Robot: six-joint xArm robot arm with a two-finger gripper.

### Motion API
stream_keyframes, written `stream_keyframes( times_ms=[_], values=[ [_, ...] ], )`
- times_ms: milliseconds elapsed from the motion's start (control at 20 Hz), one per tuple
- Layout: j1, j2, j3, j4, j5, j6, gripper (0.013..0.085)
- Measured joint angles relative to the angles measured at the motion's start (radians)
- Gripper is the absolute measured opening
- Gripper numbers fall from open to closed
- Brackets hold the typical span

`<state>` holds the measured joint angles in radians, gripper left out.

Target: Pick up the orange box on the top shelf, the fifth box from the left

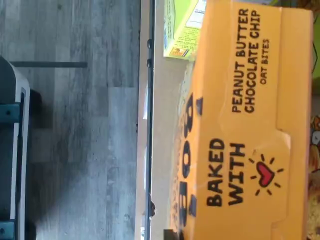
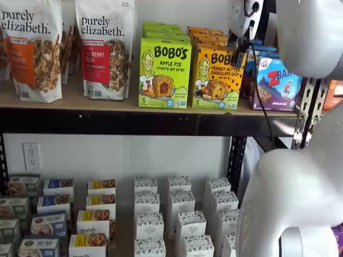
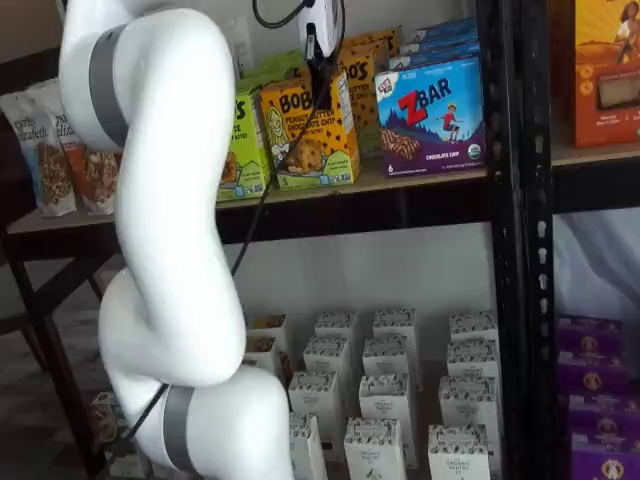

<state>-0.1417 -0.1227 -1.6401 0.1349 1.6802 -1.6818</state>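
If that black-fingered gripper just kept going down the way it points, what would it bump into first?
Probably the orange box: the gripper hangs at its top front edge, fingers pointing down. Whether they straddle it or already touch is unclear; the top shelf lies beneath.

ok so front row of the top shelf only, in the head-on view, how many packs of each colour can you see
white purely elizabeth granola bags: 2
lime-green Bobo's carton: 1
orange Bobo's box: 1
blue ZBar carton: 1
total: 5
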Motion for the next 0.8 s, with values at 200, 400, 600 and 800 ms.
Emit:
stream_keyframes(
  times_ms=[200,400,600,800],
  values=[
    [-0.002,0.0,-0.001,0.006,-0.002,-0.001,0.049],
    [-0.006,-0.006,0.005,0.017,-0.011,-0.002,0.037],
    [-0.005,-0.011,0.009,0.017,-0.017,-0.002,0.029],
    [-0.001,-0.014,0.01,0.008,-0.015,0.0,0.025]
  ],
)
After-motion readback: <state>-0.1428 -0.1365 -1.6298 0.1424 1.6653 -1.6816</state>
